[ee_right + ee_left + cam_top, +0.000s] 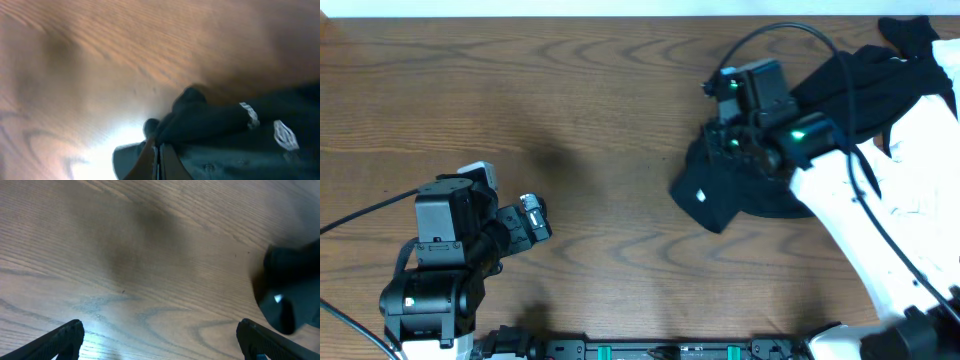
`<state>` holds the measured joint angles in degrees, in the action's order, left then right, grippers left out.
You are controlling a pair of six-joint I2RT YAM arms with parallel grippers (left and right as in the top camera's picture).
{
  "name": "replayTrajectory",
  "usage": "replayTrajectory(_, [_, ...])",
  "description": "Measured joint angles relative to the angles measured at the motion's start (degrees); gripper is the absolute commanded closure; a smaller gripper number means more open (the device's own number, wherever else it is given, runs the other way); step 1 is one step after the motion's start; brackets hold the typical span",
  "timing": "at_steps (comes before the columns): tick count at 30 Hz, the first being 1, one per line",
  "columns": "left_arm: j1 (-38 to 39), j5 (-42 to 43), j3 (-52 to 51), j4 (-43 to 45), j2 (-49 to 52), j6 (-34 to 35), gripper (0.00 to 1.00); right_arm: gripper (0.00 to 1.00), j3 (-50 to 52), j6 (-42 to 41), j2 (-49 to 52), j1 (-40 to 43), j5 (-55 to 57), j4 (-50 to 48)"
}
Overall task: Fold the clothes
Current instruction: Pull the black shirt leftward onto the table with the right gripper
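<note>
A black shirt with a small white print hangs bunched from my right gripper at the right middle of the table, its lower edge on the wood. In the right wrist view the fingers are pressed together on a fold of the black shirt, white logo marks showing. More black and white clothes lie heaped at the far right. My left gripper is open and empty near the front left; its fingers are spread over bare wood, the black shirt at the right edge.
The brown wooden table stretches between the two arms. The right arm's white body and its black cable cross the right side. A black rail with green parts runs along the front edge.
</note>
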<state>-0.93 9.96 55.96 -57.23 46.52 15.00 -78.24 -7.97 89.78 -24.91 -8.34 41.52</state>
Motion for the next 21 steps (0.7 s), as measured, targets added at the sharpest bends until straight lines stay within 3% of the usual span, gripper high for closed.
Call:
replayTrajectory(5, [0.0, 0.0, 0.02, 0.04, 0.02, 0.02, 0.01, 0.98, 0.11, 0.15, 4.87, -3.98, -0.5, -13.68])
replayTrajectory(6, [0.0, 0.02, 0.02, 0.0, 0.02, 0.0, 0.01, 0.84, 0.07, 0.15, 6.16, -5.18, -0.68, -17.44])
replayTrajectory(7, [0.0, 0.02, 0.02, 0.04, 0.04, 0.0, 0.01, 0.59, 0.09, -0.09, 7.26, -6.19, -0.85, -20.31])
replayTrajectory(11, [0.0, 0.15, 0.02, -0.26, 0.11, 0.02, 0.01, 0.55, 0.04, -0.13, 11.15, -9.88, -0.48, -27.87])
replayTrajectory(15, [0.0, 0.2, 0.02, -0.9, 0.11, 0.04, 0.01, 0.5, 0.04, -1.16, 11.96, -9.97, 4.72, -22.62])
replayTrajectory(21, [0.02, 1.11, 0.04, 0.17, 0.39, 0.07, 0.02, 0.44, 0.2, -1.97, 8.13, -4.24, 15.3, -4.7])
